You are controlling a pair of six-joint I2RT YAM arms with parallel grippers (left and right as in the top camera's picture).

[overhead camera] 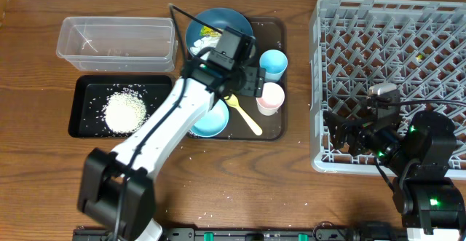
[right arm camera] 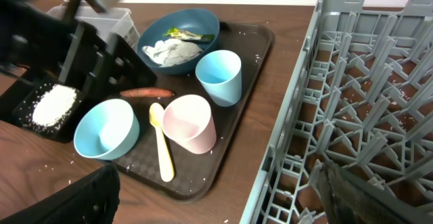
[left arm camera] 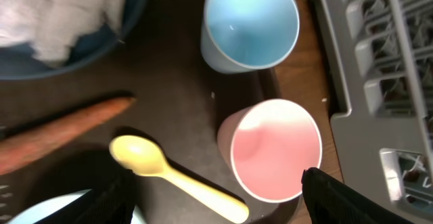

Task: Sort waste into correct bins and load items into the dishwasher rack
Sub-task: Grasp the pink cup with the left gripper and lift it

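While the left claw (left arm camera: 216,187) gapes, the pink-white cup (left arm camera: 274,149) stands upright.

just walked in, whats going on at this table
The left gripper hangs open over the brown tray, above the yellow spoon and pink cup, holding nothing. The right gripper sits open at the grey rack, where no dishes show. Rice is piled in the black tray, and tissues lie on the blue plate.
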